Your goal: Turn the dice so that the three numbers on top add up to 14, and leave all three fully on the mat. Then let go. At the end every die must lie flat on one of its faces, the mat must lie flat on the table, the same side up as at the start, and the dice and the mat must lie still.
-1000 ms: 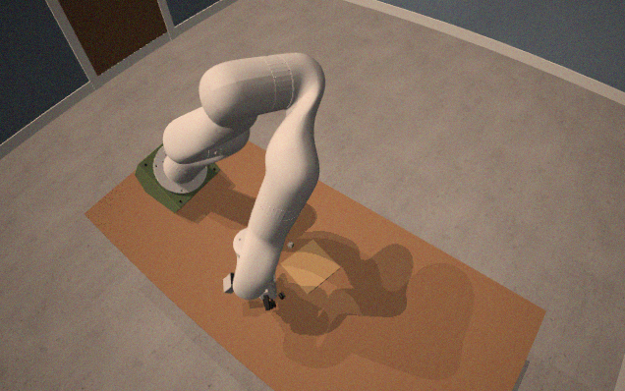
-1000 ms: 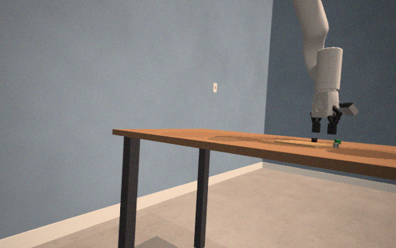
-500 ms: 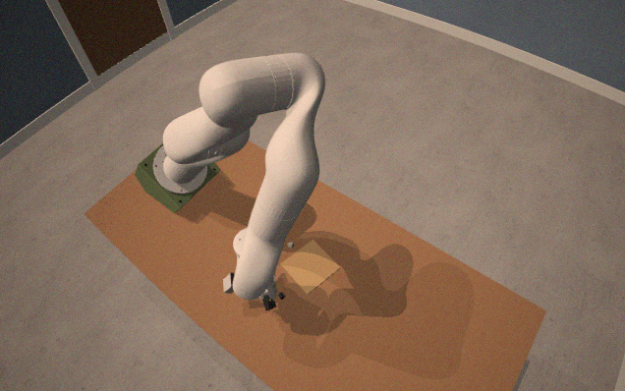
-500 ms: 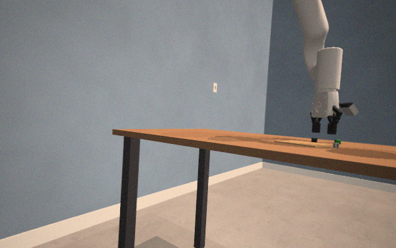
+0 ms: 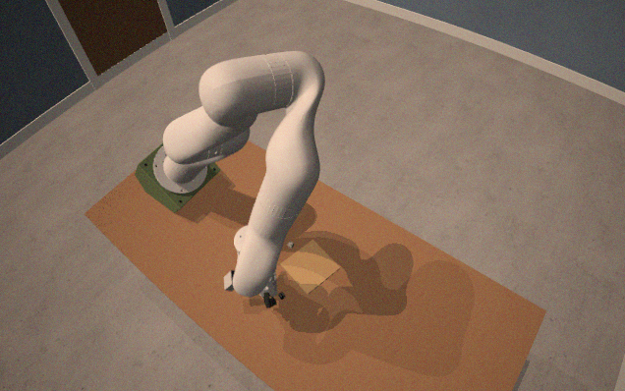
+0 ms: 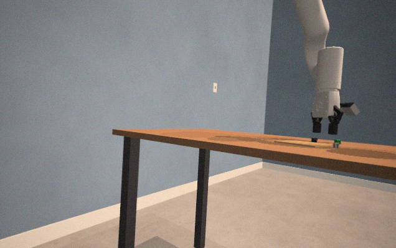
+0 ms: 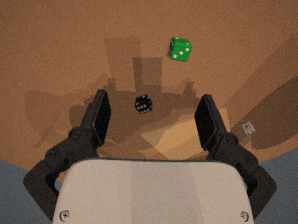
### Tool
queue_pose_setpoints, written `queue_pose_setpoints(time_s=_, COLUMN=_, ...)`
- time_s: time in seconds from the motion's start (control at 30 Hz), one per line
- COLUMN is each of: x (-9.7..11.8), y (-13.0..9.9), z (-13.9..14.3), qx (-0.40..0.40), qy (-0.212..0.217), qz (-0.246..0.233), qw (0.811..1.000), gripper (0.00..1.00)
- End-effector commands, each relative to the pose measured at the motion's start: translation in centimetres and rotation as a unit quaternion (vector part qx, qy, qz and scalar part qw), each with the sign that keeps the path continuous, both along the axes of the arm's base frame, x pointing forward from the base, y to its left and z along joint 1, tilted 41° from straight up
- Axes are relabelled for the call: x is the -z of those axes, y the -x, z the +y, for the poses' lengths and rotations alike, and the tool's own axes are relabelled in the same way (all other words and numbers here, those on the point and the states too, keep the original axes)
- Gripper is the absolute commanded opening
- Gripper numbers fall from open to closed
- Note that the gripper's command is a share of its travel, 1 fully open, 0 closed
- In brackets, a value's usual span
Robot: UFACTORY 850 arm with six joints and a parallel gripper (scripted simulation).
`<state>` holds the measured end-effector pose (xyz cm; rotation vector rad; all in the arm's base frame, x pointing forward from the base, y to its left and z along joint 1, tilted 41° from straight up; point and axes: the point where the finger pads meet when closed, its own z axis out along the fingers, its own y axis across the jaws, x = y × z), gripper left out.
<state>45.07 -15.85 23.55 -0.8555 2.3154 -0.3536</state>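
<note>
A small black die (image 7: pixel 143 103) lies on the wooden table just off a corner of the tan mat (image 7: pixel 174 140). My gripper (image 7: pixel 154 102) is open and empty and hovers above the black die, which lies between the fingers as seen from the wrist. In the side view the gripper (image 6: pixel 324 128) hangs clear above the black die (image 6: pixel 314 139). A green die (image 7: pixel 180 48) lies on the bare table farther out. A grey die (image 7: pixel 248 128) lies off the mat to the right. From above, the mat (image 5: pixel 310 266), the grey die (image 5: pixel 291 244) and the black die (image 5: pixel 282 296) show; the arm hides the green die.
The arm's green base (image 5: pixel 174 182) stands at the far end of the table. The table's long edge runs close to the gripper (image 5: pixel 269 300). In the side view the green die (image 6: pixel 337 141) sits near the front edge.
</note>
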Motion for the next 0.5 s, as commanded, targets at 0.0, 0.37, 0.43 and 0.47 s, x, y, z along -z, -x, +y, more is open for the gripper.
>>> queue_pose_setpoints(time_s=0.0, x=0.3, y=0.4, z=1.0, qx=0.0, qy=0.001, qz=-0.001, qw=1.0, gripper=1.0)
queue_pose_setpoints(time_s=0.37, x=2.1, y=2.2, z=6.0, qx=0.0, qy=0.001, qz=-0.001, qw=1.0, gripper=1.0)
queue_pose_setpoints(time_s=0.43, x=2.5, y=2.7, z=7.4, qx=0.0, qy=0.001, qz=-0.001, qw=1.0, gripper=1.0)
queue_pose_setpoints(time_s=0.47, x=2.8, y=2.9, z=8.1, qx=0.0, qy=0.001, qz=-0.001, qw=1.0, gripper=1.0)
